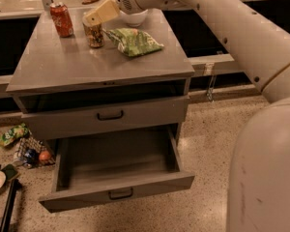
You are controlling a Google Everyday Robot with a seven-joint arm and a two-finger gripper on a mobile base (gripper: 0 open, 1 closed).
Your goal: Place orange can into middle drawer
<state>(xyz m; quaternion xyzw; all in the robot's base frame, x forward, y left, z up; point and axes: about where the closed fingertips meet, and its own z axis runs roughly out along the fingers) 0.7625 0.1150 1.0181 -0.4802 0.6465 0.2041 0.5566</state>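
The orange can (pixel 94 36) stands upright on the grey cabinet's top (pixel 77 66), towards the back left. My gripper (pixel 99 14) hangs just above the can's top and hides the can's lid. The middle drawer (pixel 117 179), with a small black handle, is pulled out and nothing lies in it. My white arm (pixel 217 18) reaches in from the right, over the cabinet.
A bright red can (pixel 62 19) stands left of the orange can. A green chip bag (pixel 134 40) lies to its right, with a white bowl (pixel 134 18) behind. The drawer above (pixel 106 115) is shut. Litter and a small basket (pixel 31 151) lie on the floor at left.
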